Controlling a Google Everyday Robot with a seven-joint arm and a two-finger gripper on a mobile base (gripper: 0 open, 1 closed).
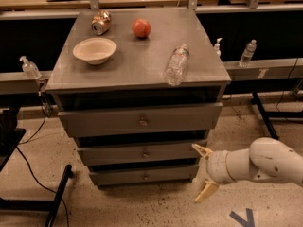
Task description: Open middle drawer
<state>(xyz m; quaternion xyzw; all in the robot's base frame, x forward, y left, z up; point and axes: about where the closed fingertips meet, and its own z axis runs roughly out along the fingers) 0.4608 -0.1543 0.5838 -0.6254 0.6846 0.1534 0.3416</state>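
Note:
A grey metal cabinet holds three stacked drawers. The middle drawer [142, 153] has a long flat front with a small round knob [145, 154] and looks closed. Above it sits the taller top drawer [140, 120], below it the smallest bottom drawer [144, 176]. My gripper [203, 171] is at the cabinet's lower right, level with the middle and bottom drawers, just off their right ends. It is open and empty, its two tan fingertips spread wide, one [201, 150] up, one down. The white arm [265, 164] runs off to the right.
On the cabinet top [142, 65] are a white bowl [94, 50], a tipped can [101, 22], a red apple [141, 28] and a plastic bottle on its side [177, 64] near the right front edge. A black stand leg [59, 197] lies on the floor at left.

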